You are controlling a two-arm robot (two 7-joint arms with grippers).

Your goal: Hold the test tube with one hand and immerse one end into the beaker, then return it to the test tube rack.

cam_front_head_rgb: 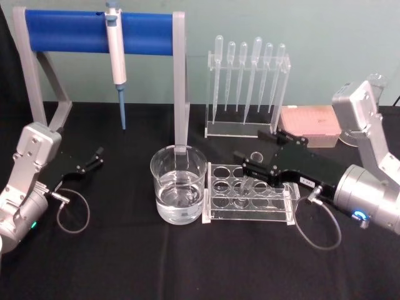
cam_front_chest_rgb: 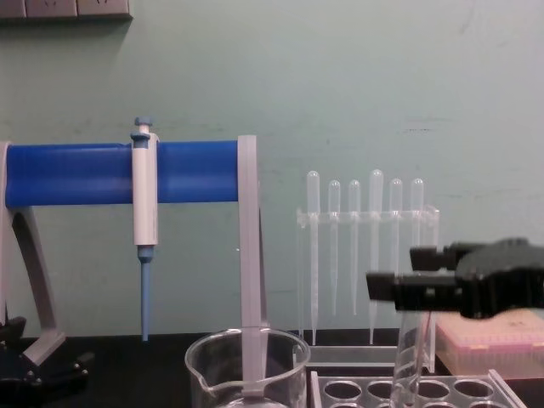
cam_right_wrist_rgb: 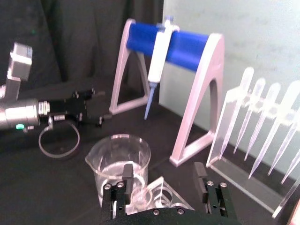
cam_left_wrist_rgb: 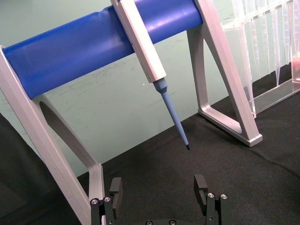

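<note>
The head view looks down and forward over the black desk [cam_front_head_rgb: 187, 262]; the chest view looks level across it, close behind the beaker [cam_front_chest_rgb: 247, 367]. Each wrist view looks out past its own hand's fingers. All four share the blue-barred stand [cam_front_head_rgb: 100, 32] with its pipettor [cam_left_wrist_rgb: 143, 42], beyond both hands.

Wall [cam_front_chest_rgb: 357, 76]: pale green, plain, running behind the whole table. Outlet plates [cam_front_chest_rgb: 64, 8]: sitting at the top left of the chest view. Table [cam_front_head_rgb: 187, 262]: lying under a black cloth. Stand [cam_front_head_rgb: 100, 34]: grey legs carrying a blue bar, standing at the back left. Dark curtain [cam_right_wrist_rgb: 93, 37]: hanging beside the wall in the right wrist view.
</note>
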